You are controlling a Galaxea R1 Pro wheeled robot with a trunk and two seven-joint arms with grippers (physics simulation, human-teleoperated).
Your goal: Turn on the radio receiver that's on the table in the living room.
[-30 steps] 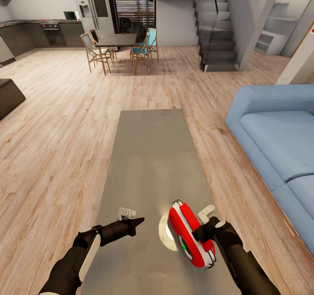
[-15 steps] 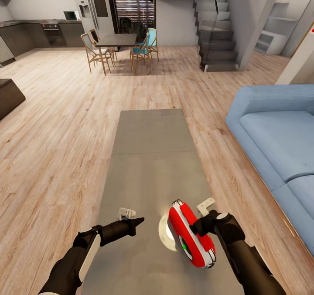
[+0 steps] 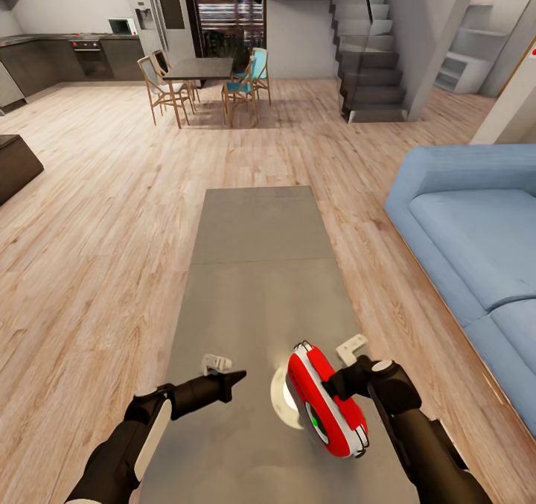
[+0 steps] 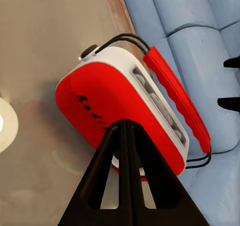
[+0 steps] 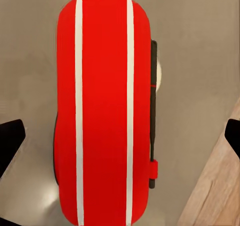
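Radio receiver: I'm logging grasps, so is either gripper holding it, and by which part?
Nothing is held. The right gripper is open, its fingertips spread wide of the radio receiver on the table. The left gripper is shut and apart from it.

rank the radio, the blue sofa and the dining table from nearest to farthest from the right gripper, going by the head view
1. radio receiver: right beside the right gripper, on the near end of the grey table.
2. blue sofa: off to the robot's right, across a strip of wood floor.
3. dining table: far across the room, ahead and to the left, by the kitchen.
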